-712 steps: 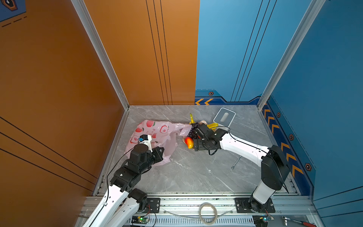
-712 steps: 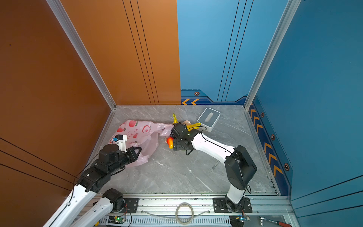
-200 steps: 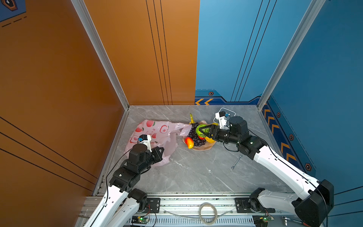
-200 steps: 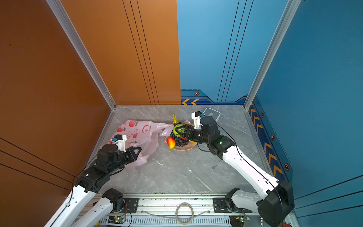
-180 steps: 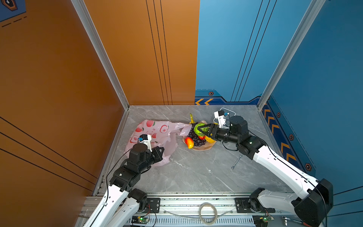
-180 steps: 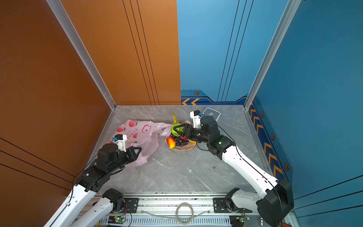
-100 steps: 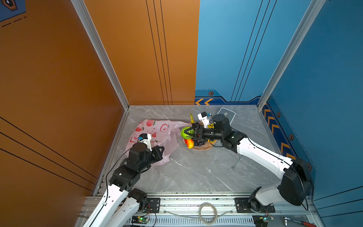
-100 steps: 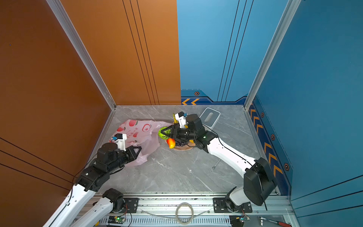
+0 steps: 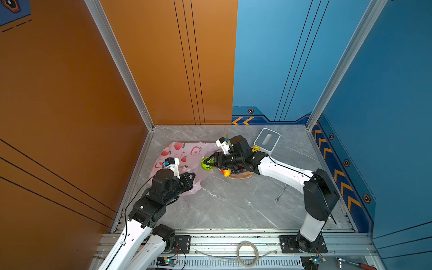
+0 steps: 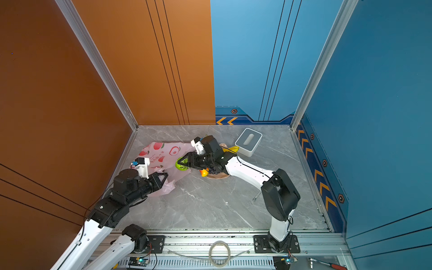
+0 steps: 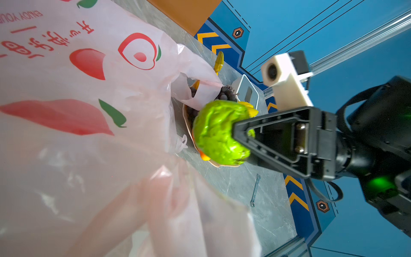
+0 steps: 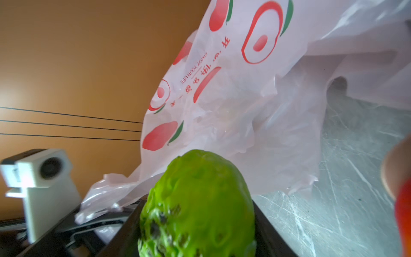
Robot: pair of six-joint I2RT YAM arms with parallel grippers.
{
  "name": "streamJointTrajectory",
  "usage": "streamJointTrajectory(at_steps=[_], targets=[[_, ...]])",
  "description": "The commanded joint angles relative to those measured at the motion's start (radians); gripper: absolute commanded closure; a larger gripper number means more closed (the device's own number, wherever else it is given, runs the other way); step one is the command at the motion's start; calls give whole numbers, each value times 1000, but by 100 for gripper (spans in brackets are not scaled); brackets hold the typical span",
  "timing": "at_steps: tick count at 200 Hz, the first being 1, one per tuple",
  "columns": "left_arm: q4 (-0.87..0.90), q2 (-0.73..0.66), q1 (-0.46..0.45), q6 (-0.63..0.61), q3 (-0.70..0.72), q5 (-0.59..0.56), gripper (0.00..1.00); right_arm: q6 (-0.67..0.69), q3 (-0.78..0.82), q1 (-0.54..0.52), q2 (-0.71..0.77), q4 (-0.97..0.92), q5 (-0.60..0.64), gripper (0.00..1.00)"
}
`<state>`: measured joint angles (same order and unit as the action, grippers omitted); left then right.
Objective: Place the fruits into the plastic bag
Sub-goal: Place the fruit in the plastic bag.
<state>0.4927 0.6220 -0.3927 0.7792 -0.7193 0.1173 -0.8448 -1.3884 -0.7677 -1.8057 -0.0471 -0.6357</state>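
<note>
**Operator:** What has changed over the last second?

**Spotter:** Your right pincer (image 9: 209, 161) has carried the green bumpy toy fruit (image 9: 206, 164) off the beige wavy-edged plate (image 9: 244, 176). It has taken it across to the thin pale-pink plastic bag printed with red peaches (image 9: 184, 152). The fruit now hangs just beside the bag's mouth, above the grey marbled worktop (image 9: 233, 203). I judge it is not yet inside.

**Operator:** How is the grip?

**Spotter:** The jaws stand roughly half open, clamped on the fruit's sides; the left wrist view shows them biting into it. Your left pincer (image 9: 190, 178) stays fully closed on a fold of the bag's near edge and holds that rim lifted.

**Operator:** And the arms?

**Spotter:** Your right arm reaches low and nearly level toward the bag, with its elbow folded up near the front rail and its wrist over the plate. Your left arm slopes up from its base, and its pincer points toward the fruit.

**Operator:** What remains?

**Spotter:** The dark purple grape bunch (image 9: 237, 169) and the red-yellow mango (image 9: 226, 172) still sit on the plate. So this fruit is nearly delivered and most of the job is ahead.
</note>
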Motion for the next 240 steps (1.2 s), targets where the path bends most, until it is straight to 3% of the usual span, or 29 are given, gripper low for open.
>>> streamJointTrajectory(at_steps=[1,72,137,176,240], targets=[[15,-4,8,-23,-35,7,100,68,-69,-25,-45,-88,-15,43],[6,9,8,-27,-43,18,100,83,-148,-55,-153,-159,-9,44],[-27,-11,2,-31,-15,72,100,89,-396,-76,-337,-302,28,44],[-44,-20,-23,-29,10,84,100,69,-496,-80,-409,-292,90,44],[-69,5,-34,-37,27,102,100,-33,-536,-84,-459,-92,123,44]])
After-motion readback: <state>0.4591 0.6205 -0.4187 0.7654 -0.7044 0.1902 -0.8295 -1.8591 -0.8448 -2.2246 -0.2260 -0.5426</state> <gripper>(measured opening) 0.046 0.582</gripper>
